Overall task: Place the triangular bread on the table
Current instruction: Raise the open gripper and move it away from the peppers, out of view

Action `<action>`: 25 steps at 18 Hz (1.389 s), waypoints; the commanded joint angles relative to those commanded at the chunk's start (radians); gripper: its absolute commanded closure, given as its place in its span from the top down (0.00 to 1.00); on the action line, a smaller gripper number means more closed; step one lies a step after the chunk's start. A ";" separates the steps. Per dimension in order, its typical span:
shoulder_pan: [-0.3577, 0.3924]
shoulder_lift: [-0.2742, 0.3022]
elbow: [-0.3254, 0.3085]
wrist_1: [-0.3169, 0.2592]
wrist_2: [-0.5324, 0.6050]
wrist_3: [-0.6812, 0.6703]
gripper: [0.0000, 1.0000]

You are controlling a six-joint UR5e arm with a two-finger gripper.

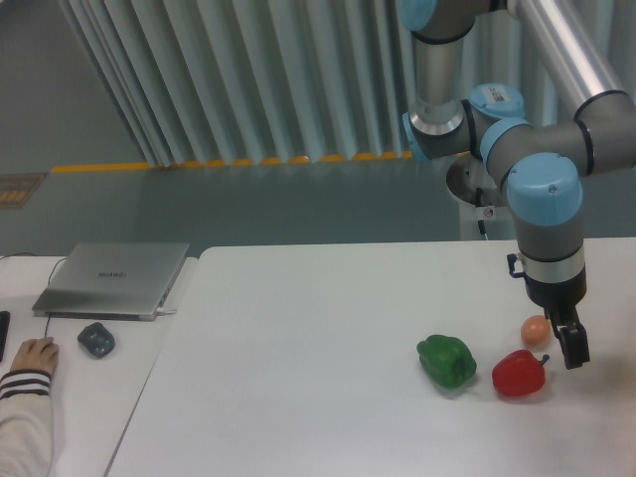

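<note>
- The triangular bread is nowhere in view, so a blind descent could strike the red pepper [519, 374] or the small orange ball [535, 329], both just beside the tool [568, 348] in the picture.
- The tool hangs well above the right of the bench [298, 338]; only one dark finger shows, so I cannot tell its opening, and nothing visible sits in it.
- A green pepper [446, 361] lies just left of the red one.
</note>
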 joint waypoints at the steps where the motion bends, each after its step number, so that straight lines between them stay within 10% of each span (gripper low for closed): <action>1: 0.000 0.000 -0.002 0.000 -0.002 -0.002 1.00; 25: 0.219 0.005 -0.034 0.192 -0.047 0.256 1.00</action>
